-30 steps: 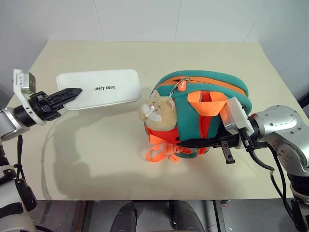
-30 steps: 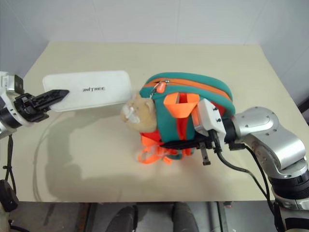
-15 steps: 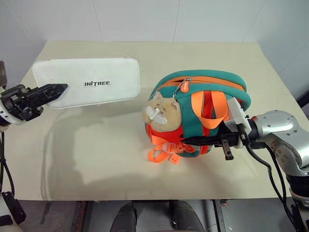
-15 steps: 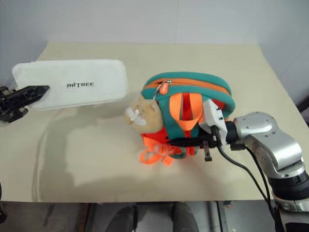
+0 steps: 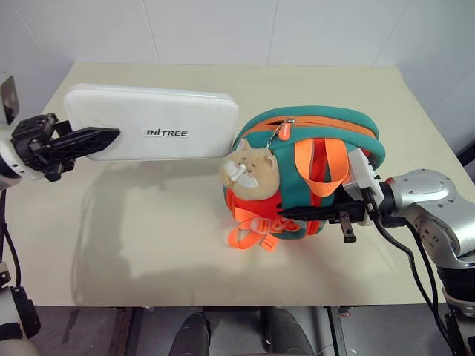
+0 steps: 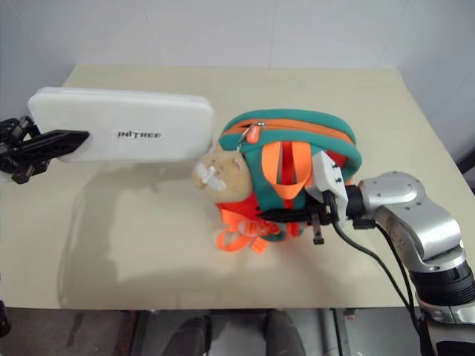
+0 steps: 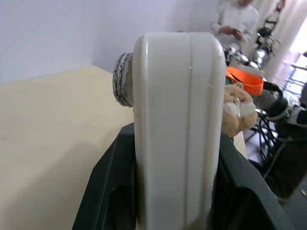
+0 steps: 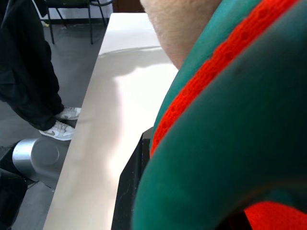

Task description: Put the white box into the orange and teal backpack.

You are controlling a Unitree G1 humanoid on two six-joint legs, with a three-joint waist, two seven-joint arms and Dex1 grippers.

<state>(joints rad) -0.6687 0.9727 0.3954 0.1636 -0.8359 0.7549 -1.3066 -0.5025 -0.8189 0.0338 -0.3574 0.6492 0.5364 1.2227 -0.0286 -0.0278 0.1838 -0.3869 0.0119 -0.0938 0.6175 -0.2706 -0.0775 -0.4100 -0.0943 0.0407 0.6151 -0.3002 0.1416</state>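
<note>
The left gripper (image 5: 100,139) pinches the white box (image 5: 159,124) at nine o'clock of the backpack (image 5: 315,167), which the right gripper (image 5: 293,213) clamps.

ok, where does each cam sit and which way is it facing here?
Left and right eye: on the head, looking down at the table; both arms show.
Left wrist: looks along the left gripper, shut on the white box, toward the plush toy.
Right wrist: against the orange and teal backpack, right gripper clamping it.
All share the backpack.
</note>
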